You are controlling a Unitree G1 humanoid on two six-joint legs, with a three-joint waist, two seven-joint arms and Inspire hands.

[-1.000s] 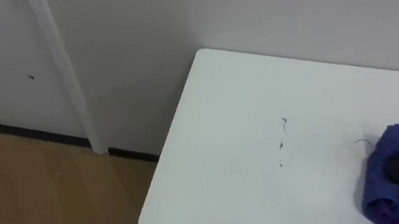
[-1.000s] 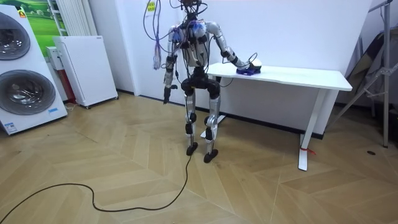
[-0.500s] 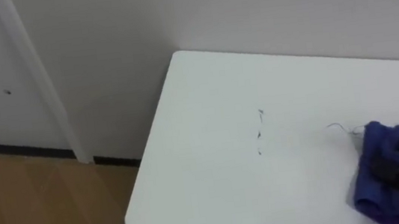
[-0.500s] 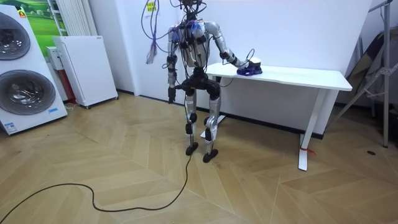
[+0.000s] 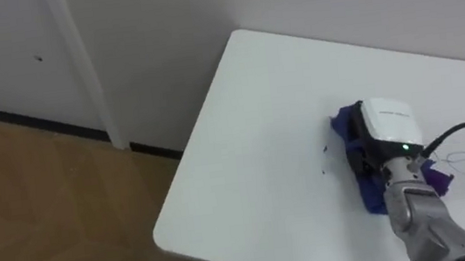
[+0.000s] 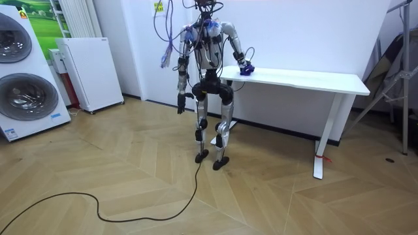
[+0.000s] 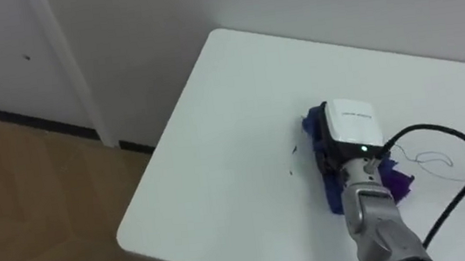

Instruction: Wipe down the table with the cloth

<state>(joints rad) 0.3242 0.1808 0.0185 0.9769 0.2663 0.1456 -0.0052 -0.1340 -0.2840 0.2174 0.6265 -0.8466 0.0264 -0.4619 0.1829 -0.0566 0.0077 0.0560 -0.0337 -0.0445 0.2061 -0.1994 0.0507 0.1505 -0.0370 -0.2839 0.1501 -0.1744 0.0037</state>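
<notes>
Room view: L robot hand [image 6: 180,108] low

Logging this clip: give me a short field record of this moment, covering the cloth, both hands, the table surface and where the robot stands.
cloth: blue cloth, bunched on the white table
right hand: right hand on top of the cloth, arm coming in from the lower right
left hand: left hand hanging at the robot's side, off the table
table surface: small dark marks just left of the cloth
stance: upright at the table's end on the room view's left
</notes>
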